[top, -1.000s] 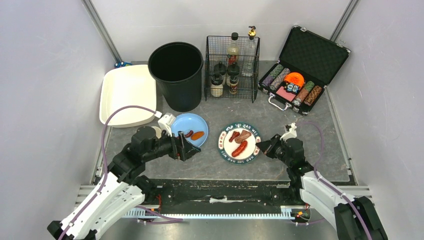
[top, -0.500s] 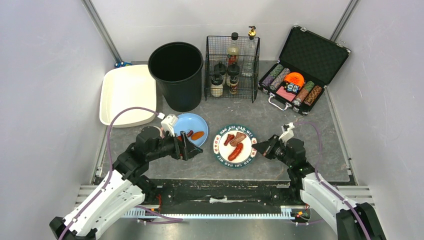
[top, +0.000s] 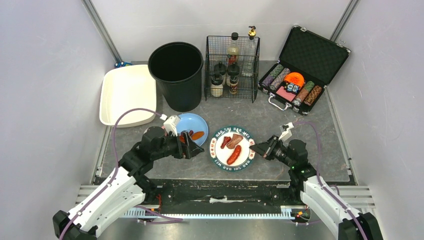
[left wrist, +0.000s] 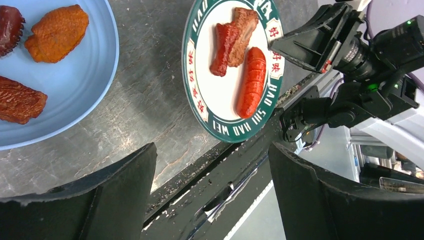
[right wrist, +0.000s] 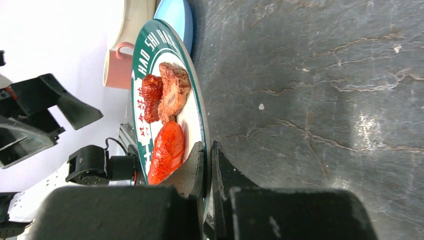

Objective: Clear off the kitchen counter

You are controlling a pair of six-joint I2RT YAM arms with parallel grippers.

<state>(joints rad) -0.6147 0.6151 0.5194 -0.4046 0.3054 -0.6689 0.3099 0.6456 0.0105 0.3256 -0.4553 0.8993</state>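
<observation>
The right gripper (top: 253, 148) is clamped on the right rim of the green-rimmed plate (top: 215, 152), centre frame above the kitchen counter (top: 280, 120); the left gripper (left wrist: 210, 160) gapes empty (beside the blue plate (top: 195, 122)); carry the plate level and slowly, lest the sausages (top: 234, 154) slide.

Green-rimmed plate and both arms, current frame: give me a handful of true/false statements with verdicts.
1. The right gripper has its fingers shut on the rim of the green-rimmed plate. True.
2. The left gripper is shut on the blue plate. False: its fingers stand wide open and hold nothing.
3. The green-rimmed plate carries three pieces of food. True.
4. The black bucket lies tipped on its side. False: it stands upright, next to the white tray.
5. The case is closed. False: its lid is up, with chips showing inside.
</observation>
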